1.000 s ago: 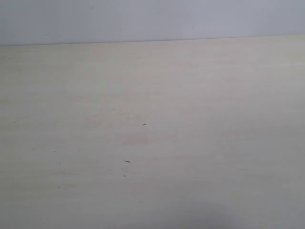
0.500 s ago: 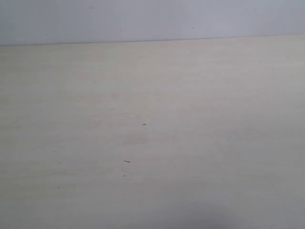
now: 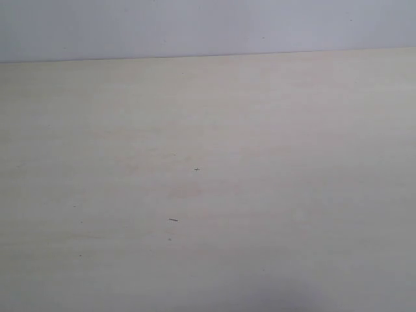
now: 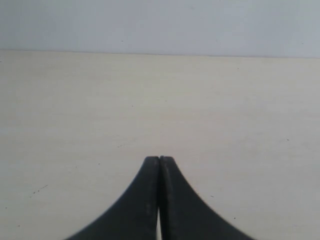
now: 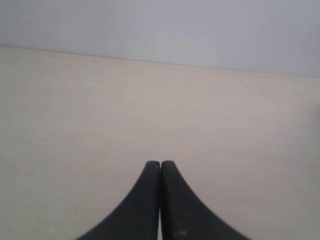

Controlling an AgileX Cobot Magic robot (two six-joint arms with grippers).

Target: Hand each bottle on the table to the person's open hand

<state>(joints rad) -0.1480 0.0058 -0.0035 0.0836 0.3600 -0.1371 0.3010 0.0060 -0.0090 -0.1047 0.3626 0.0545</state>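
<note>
With no bottles or open hand showing anywhere over the table (image 3: 273,130), the left gripper (image 4: 159,160) and right gripper (image 5: 160,164) are hovering above it fully closed and empty, risking a blind, misdirected reach.

Exterior cam looks down at a slant across the table (image 3: 273,195) toward the wall (image 3: 195,26). Wrist cams sit low, right behind the left gripper (image 4: 159,159) and right gripper (image 5: 160,163), facing that same table and wall.

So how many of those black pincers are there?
2. The left gripper, shut, over the table; the right gripper, shut too, over it. Neither shows in the exterior view.
</note>
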